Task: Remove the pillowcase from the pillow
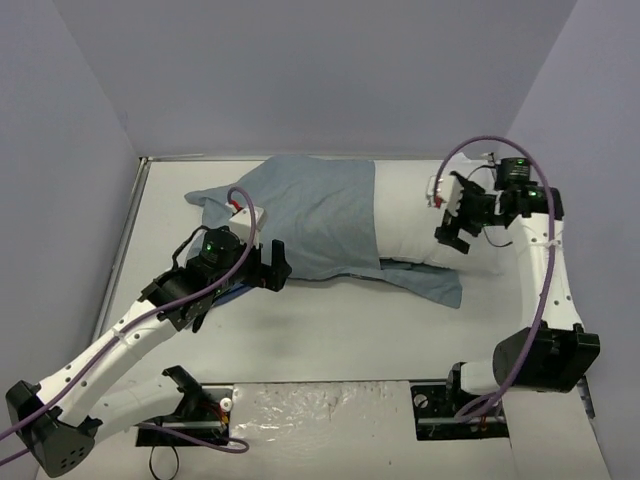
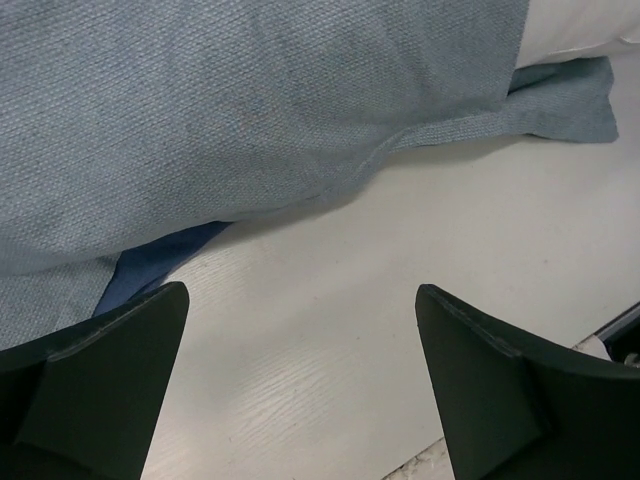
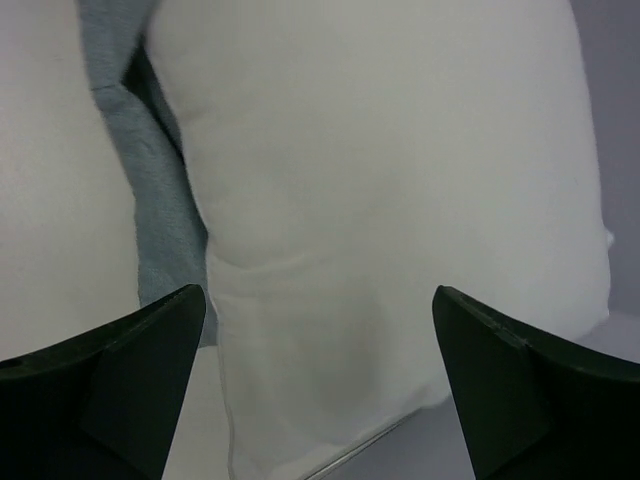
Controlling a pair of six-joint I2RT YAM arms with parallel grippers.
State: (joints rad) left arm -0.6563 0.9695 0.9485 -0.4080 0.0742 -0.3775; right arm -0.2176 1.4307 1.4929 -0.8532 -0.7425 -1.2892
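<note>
The pillowcase (image 1: 315, 215) lies grey-blue side up across the middle of the table and covers the left part of the pillow. The pillow (image 1: 410, 215) sticks out white at its right end. A flap of the pillowcase (image 1: 430, 282) lies under the pillow's near edge. My left gripper (image 1: 277, 265) is open and empty, just in front of the pillowcase's near edge (image 2: 300, 200). A strip of darker blue cloth (image 2: 160, 260) peeks out below it. My right gripper (image 1: 452, 225) is open and empty above the pillow's right end (image 3: 380, 200).
Grey walls close the table (image 1: 330, 330) at the back and on both sides. Both arm bases stand at the near edge. The small white and red item (image 1: 245, 212) over the pillowcase's left part is part of my left gripper.
</note>
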